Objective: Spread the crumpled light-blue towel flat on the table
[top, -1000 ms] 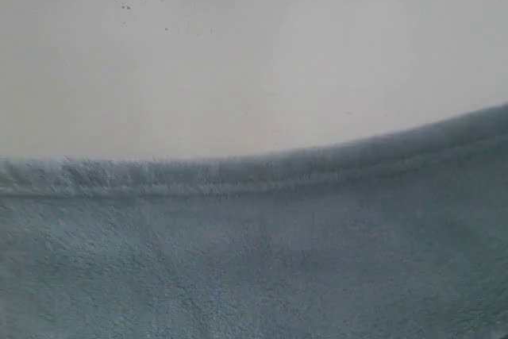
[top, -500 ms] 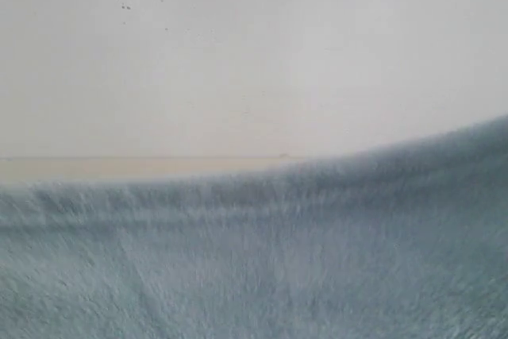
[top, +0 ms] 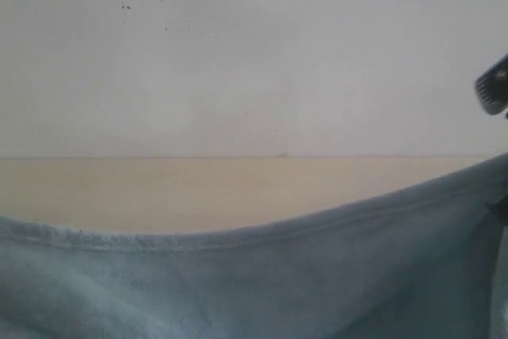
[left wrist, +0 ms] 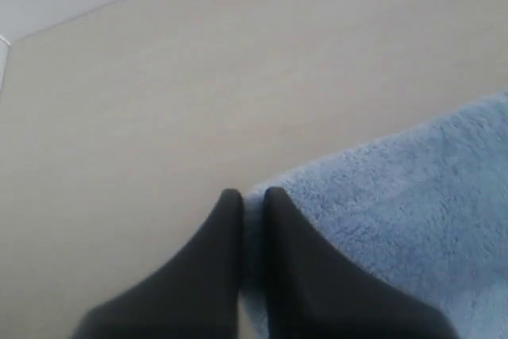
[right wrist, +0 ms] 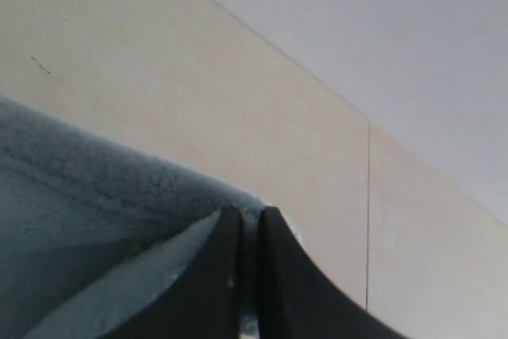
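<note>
Pale beige bench (top: 198, 188) runs back to a white wall (top: 238, 53), and the towel (top: 238, 283) stretches across its near side, hem sagging. One corner is pinched tight in the left pincer (left wrist: 252, 196), another in the right pincer (right wrist: 250, 216).

Setting: robot test bench in a lab-type room; a closer type cannot be told. Evidence: wide cream table (top: 198, 192), matte and plain, running back to a white wall (top: 254, 61); a few dark specks (top: 125, 6) on that wall; one straight seam (right wrist: 368, 212) across the table top; black robot part (top: 492, 89) at the exterior view's right edge; black left gripper (left wrist: 252, 194) and right gripper (right wrist: 251, 212) above the table; blue towel (top: 238, 283) in the foreground.
</note>
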Action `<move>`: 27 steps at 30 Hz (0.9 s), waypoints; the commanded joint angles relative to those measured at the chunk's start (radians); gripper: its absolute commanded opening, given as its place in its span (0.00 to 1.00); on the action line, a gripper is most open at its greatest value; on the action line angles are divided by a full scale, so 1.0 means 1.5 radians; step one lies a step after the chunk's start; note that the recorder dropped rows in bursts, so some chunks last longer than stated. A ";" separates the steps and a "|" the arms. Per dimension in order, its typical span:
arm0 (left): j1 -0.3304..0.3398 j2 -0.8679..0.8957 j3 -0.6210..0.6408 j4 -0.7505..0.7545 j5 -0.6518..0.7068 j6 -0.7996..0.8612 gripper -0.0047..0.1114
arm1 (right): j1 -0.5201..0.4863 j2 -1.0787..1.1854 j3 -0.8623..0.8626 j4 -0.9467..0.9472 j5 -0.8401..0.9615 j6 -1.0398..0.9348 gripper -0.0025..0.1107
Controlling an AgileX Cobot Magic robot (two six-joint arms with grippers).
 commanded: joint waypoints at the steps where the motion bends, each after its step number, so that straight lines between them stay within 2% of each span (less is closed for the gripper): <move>1: -0.005 0.125 0.003 0.049 -0.057 -0.054 0.08 | -0.072 0.117 -0.009 -0.030 -0.081 0.069 0.02; 7: 0.006 0.279 0.003 0.128 -0.127 -0.172 0.08 | -0.162 0.255 -0.009 -0.024 -0.180 0.094 0.02; 14: 0.059 0.402 0.003 0.150 -0.195 -0.229 0.08 | -0.179 0.343 -0.046 -0.028 -0.253 0.093 0.02; 17: 0.084 0.417 0.003 0.150 -0.205 -0.231 0.08 | -0.179 0.372 -0.090 -0.028 -0.262 0.092 0.02; 20: 0.113 0.412 0.003 0.178 -0.217 -0.283 0.08 | -0.177 0.385 -0.138 -0.028 -0.283 0.086 0.02; 27: 0.150 0.394 0.000 0.346 -0.276 -0.452 0.08 | -0.177 0.410 -0.233 0.004 -0.288 0.033 0.02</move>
